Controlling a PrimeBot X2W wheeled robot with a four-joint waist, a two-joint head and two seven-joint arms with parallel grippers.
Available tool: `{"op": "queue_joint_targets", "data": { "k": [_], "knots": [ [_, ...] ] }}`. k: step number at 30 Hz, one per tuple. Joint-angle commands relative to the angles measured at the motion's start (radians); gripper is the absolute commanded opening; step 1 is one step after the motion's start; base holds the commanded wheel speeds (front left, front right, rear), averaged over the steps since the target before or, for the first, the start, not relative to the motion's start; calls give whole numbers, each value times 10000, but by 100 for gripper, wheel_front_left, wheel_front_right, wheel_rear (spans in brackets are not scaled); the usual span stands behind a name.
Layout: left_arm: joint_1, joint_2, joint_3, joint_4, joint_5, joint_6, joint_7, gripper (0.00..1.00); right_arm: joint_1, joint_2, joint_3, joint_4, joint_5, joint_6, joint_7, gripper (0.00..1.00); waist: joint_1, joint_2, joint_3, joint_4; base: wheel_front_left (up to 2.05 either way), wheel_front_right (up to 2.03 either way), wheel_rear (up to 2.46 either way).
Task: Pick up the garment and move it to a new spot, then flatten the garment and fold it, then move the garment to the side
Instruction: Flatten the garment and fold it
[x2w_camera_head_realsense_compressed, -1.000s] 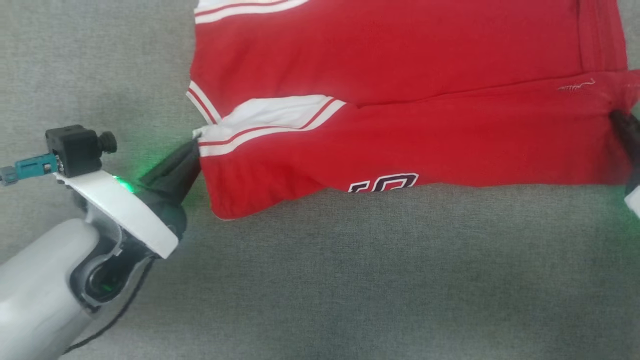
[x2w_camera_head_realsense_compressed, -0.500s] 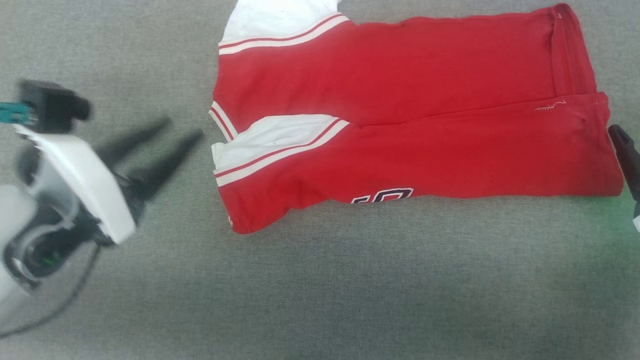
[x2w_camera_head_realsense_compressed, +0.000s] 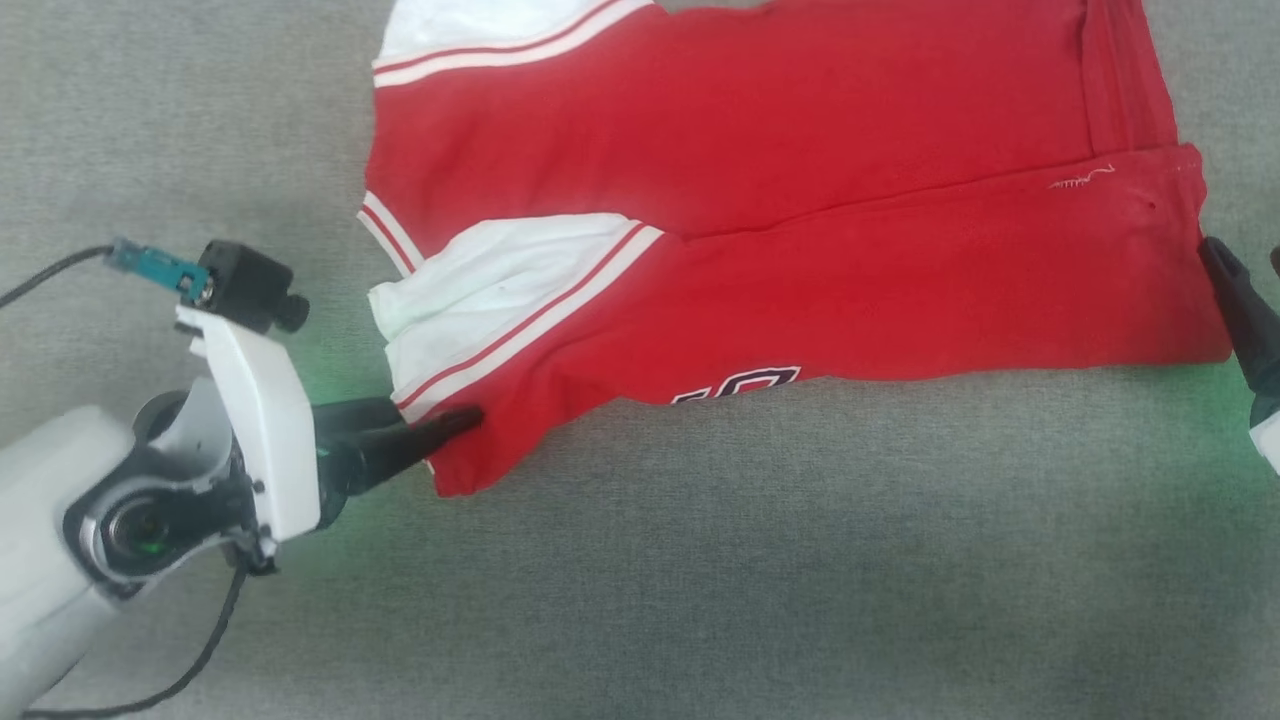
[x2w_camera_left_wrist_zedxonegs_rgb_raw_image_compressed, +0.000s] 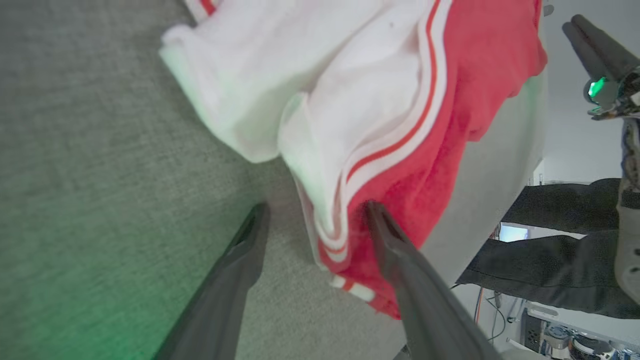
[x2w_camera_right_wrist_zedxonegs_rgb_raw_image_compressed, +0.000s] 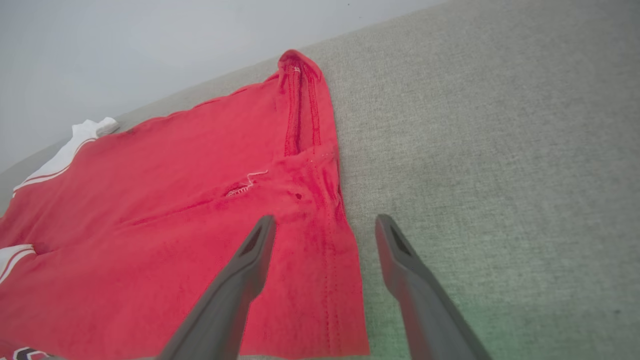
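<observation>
The left gripper has reached the folded red, white-sleeved garment on grey cloth, fingers apart astride its near-left edge; the right gripper, also spread, straddles the right hem.

A grey woven surface, perhaps upholstery, bears the folded red garment.

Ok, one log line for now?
garment: partly folded on grey surface | left gripper: open, straddling sleeve-end corner | right gripper: open, straddling hem edge

The left end effector has returned to straddle the garment at its sleeve hem.
</observation>
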Motion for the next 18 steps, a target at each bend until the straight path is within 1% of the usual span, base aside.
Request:
{"op": "queue_joint_targets", "data": {
  "k": [1,4,5,6,7,8,12,13,14,18],
  "knots": [
    [35,-395,-142,384,-279,-84,284,100,-110,13,42,7,29,4,-62,100,0,-1,187,-142,0,0,0],
    [-83,-771,-323,948,-372,-184,763,100,-199,62,153,-50,-41,4,10,100,0,-1,308,-252,0,0,0],
    [-130,-885,-367,1147,-352,-174,860,84,-230,52,185,-68,-64,4,41,100,0,-1,343,-295,0,0,0],
    [-151,-995,-388,1305,-417,-206,957,47,-255,10,239,-86,-71,4,87,100,0,-1,372,-330,0,0,0],
    [-184,-1091,-416,1421,-439,-241,1052,2,-269,-50,320,-100,-95,4,135,100,0,-1,392,-365,0,0,0],
    [-198,-1175,-425,1508,-485,-278,1123,0,-247,-125,443,-166,-135,4,241,100,0,-1,404,-395,0,0,0],
    [-225,-1279,-392,1598,-475,-444,1199,0,-118,-681,918,-349,-209,4,898,100,0,-1,435,-440,0,0,0],
    [-225,-1279,-392,1598,-475,-444,1199,0,-118,-681,918,-349,-209,4,898,100,0,-1,435,-440,0,0,0],
    [-226,-1290,-370,1605,-412,-485,1139,0,-106,-1019,1144,-414,-210,4,1405,100,0,-1,446,-431,0,0,0],
    [-290,-1373,-327,1571,-211,-544,982,0,-241,-1606,1439,-485,-140,4,2650,100,0,-1,508,-325,0,0,0]
  ]
}}
